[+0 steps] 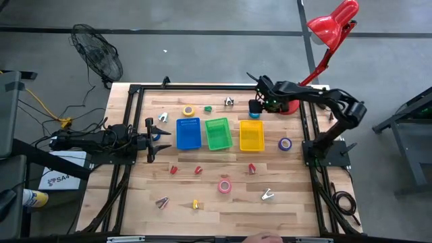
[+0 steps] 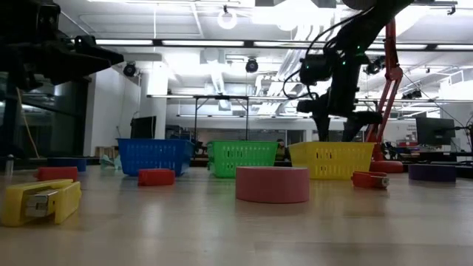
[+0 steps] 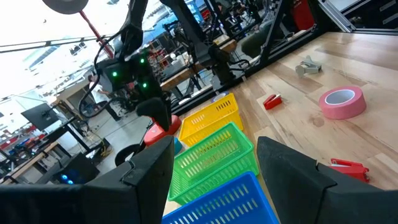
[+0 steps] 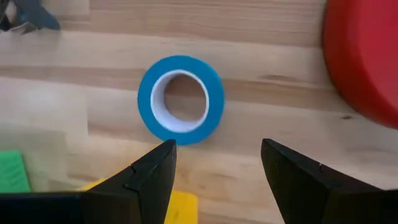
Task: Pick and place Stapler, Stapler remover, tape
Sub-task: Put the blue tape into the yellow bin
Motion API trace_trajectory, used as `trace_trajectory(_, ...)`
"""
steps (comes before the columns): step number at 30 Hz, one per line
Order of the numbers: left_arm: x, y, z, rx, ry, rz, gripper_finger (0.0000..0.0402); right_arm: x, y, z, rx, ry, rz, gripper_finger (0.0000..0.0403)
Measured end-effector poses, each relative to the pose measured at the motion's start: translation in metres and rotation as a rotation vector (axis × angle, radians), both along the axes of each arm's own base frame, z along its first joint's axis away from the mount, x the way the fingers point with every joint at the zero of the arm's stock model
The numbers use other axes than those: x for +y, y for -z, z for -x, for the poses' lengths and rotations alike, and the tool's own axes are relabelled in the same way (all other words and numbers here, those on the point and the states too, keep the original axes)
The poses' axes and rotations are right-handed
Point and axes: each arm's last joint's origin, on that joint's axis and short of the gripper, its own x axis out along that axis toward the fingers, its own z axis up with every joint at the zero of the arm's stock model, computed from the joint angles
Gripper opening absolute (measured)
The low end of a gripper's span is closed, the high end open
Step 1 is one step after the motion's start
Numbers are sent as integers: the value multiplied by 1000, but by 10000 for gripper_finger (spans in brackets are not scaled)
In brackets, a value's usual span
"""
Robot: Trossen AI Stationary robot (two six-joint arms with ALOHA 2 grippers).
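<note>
Pale wooden planks make up the tabletop, where near the front edge a pink tape roll lies among small red and yellow staplers, with a purple roll off to one side and blue, green and yellow bins in a row mid-table. Farther back, the right gripper hangs with fingers spread and empty just above a blue tape roll lying flat beside the lamp's red base, while the left gripper waits released beside the blue bin. Beyond lies grey concrete floor with a fan; a white sheet under the left arm bears writing too small to read.

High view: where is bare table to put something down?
Bare wood lies between the pink tape roll and the near edge, and right of the purple tape roll. Crowded: the far strip behind the blue bin, green bin and yellow bin.
</note>
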Motion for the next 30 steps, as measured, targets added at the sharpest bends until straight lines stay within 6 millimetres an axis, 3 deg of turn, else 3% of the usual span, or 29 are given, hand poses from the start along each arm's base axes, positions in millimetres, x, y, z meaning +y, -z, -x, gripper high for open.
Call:
trace_trajectory(13, 0, 0, 0, 0, 0, 0, 227, -16, 27, -8, -24, 77, -39, 227)
trace_trajectory(20, 0, 0, 0, 0, 0, 0, 227, -18, 30, -4, -2, 109, -61, 226)
trace_trajectory(30, 0, 0, 0, 0, 1, 0, 227, -22, 30, 0, 5, 132, -60, 181)
